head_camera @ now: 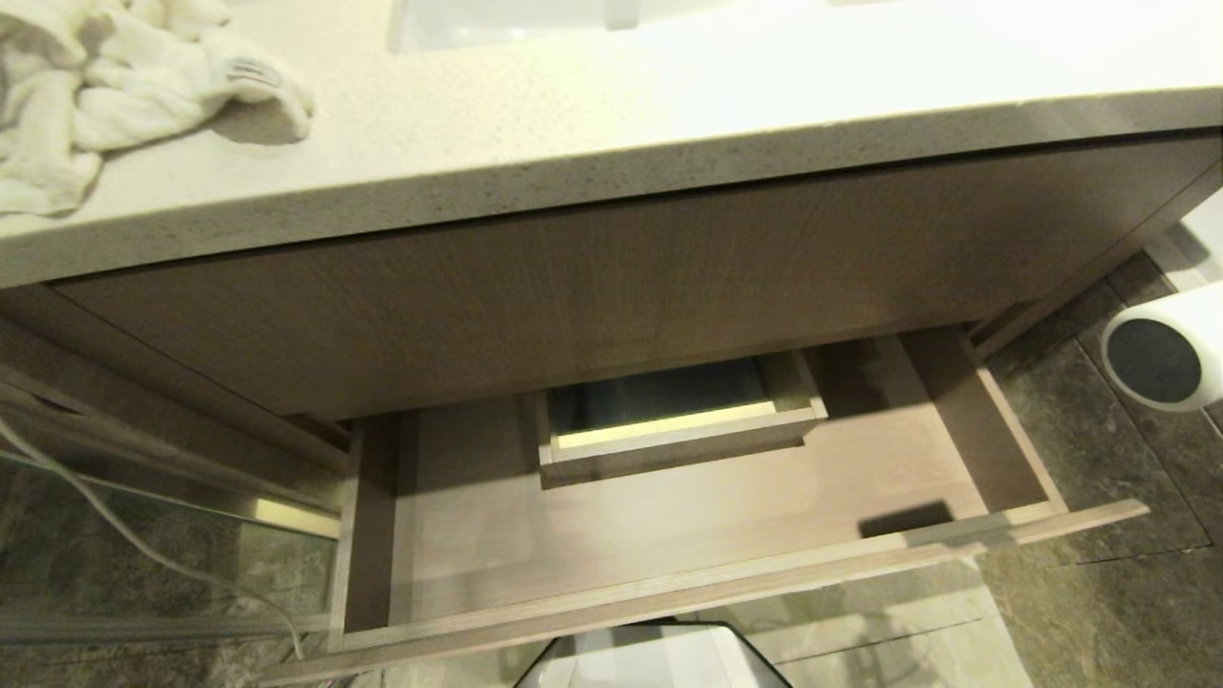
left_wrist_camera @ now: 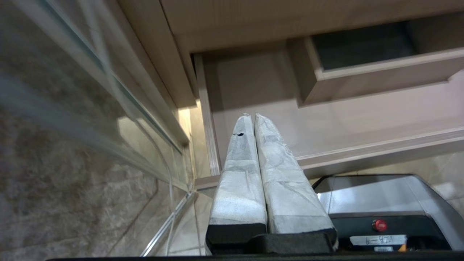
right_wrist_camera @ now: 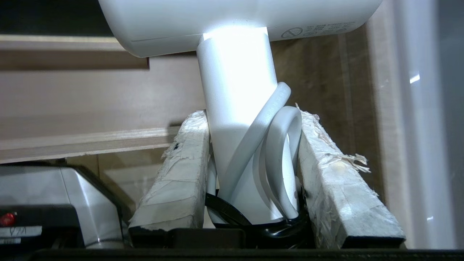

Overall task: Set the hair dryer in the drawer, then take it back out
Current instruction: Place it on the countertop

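Note:
The drawer (head_camera: 669,545) stands pulled out under the vanity, and nothing lies on its grey-brown floor. At the head view's right edge, beyond the drawer's right side and above the stone floor, shows the white hair dryer (head_camera: 1161,354) with its dark round end facing me. My right gripper (right_wrist_camera: 252,115) is shut on the hair dryer's (right_wrist_camera: 235,72) straight handle, with loops of white cord (right_wrist_camera: 282,145) and a black strap (right_wrist_camera: 232,214) caught between the taped fingers. The barrel lies crosswise above them. My left gripper (left_wrist_camera: 252,116) is shut on nothing, near the drawer's (left_wrist_camera: 344,119) left front corner.
A boxed cut-out (head_camera: 669,425) sits at the drawer's mid-back. Above it are the taller wood panel (head_camera: 573,287) and the pale countertop (head_camera: 621,124) with a crumpled white towel (head_camera: 115,86). A glass panel (head_camera: 143,535) and a thin cable stand left. My base (head_camera: 659,659) is in front.

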### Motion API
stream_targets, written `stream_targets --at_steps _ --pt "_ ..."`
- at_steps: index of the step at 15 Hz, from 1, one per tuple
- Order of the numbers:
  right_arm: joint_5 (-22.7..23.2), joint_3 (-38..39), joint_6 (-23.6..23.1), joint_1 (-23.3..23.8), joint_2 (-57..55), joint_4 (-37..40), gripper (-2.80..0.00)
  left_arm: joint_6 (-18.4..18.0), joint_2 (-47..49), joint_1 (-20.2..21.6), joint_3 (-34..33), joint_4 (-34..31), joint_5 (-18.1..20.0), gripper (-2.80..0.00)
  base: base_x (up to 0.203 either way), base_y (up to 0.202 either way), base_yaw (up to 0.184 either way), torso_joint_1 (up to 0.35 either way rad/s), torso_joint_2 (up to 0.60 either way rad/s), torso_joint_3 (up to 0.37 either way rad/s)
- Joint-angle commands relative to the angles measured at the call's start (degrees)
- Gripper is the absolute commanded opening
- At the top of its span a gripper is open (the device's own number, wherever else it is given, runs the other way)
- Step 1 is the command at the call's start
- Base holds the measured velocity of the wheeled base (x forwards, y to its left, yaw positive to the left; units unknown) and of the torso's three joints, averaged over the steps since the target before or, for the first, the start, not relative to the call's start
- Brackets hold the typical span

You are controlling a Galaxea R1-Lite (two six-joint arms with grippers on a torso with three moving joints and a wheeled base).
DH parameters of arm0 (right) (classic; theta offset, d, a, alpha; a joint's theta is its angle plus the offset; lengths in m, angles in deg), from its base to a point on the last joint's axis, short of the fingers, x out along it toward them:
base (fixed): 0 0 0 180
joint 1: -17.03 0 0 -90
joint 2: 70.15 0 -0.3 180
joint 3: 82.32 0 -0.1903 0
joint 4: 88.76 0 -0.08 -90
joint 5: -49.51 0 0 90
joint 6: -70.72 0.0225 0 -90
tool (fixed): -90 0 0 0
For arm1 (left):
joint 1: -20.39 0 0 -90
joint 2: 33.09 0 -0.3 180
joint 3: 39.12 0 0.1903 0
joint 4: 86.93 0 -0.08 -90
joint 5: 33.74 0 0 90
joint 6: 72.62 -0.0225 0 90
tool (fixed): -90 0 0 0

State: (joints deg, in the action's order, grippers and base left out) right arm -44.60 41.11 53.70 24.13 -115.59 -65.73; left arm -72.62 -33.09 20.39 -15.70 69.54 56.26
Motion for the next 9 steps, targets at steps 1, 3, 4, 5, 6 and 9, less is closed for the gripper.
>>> stream_targets --at_steps 1,3,4,5,6,9 --pt "-0.11 0.73 -0.39 0.01 2.20 -0.69 -2.80 0.00 -0.02 0.00 -0.05 -0.01 0.00 -2.80 0.000 0.000 0.000 0.078 -0.52 -0.188" --pt "-0.02 0.68 -0.91 0.01 3.08 -0.98 -2.80 0.00 0.00 0.00 -0.05 -0.01 0.00 -2.80 0.000 0.000 0.000 0.298 -0.52 -0.198" --pt "-0.11 0.59 -1.26 0.01 3.08 -1.07 -2.80 0.00 -0.09 0.00 0.04 -0.01 0.00 -2.80 0.000 0.000 0.000 0.474 -0.52 -0.212" --pt "-0.11 0.59 -1.53 0.01 2.81 -1.25 -2.80 0.00 -0.09 0.00 0.04 -0.01 0.00 -2.80 0.000 0.000 0.000 0.575 -0.52 -0.232" --pt "-0.11 0.05 -1.55 0.01 2.06 -1.45 -2.80 0.00 -0.08 0.00 0.03 -0.01 0.00 -2.80 0.000 0.000 0.000 0.461 -0.52 -0.241" --pt "-0.12 -1.02 -1.53 0.01 1.12 -1.51 -2.80 0.00 -0.09 0.00 -0.05 -0.01 0.00 -2.80 0.000 0.000 0.000 0.362 -0.56 -0.239"
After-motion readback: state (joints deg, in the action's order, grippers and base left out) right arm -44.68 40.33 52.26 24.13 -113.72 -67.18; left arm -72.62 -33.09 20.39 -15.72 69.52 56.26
